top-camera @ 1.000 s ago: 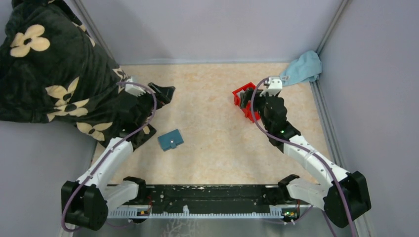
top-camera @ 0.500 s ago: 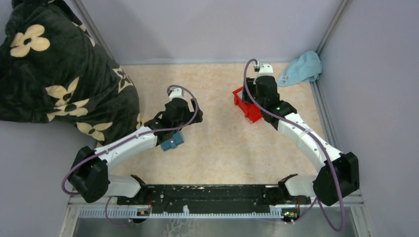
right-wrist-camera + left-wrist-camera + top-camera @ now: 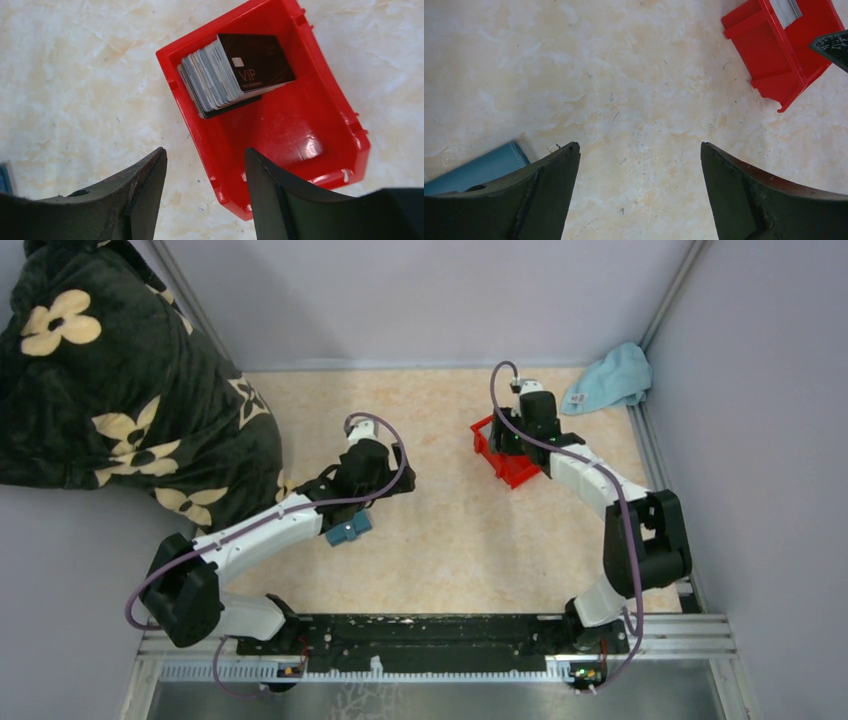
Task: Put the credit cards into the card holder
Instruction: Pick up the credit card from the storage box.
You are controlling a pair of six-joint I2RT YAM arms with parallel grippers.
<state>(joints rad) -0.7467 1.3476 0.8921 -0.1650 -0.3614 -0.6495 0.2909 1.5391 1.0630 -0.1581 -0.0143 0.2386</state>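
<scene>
The credit cards (image 3: 220, 80) stand as a leaning stack of grey cards inside a red bin (image 3: 310, 145), with a black "VIP" card (image 3: 257, 62) at the front. My right gripper (image 3: 205, 151) hovers over the bin's near left wall, jaws partly open and holding nothing. In the top view it (image 3: 510, 435) sits above the bin (image 3: 505, 468). The teal card holder (image 3: 348, 531) lies shut on the table, partly under my left arm. My left gripper (image 3: 639, 146) is wide open over bare table, with the card holder (image 3: 479, 167) just beyond its left finger.
A black blanket with cream flowers (image 3: 100, 370) fills the back left corner. A light blue cloth (image 3: 610, 375) lies in the back right corner. Grey walls close the table on three sides. The red bin (image 3: 781, 50) shows at the far right of the left wrist view.
My left arm swung from the blanket toward the table's middle, over the card holder. My right arm shifted further over the red bin and its jaws narrowed.
</scene>
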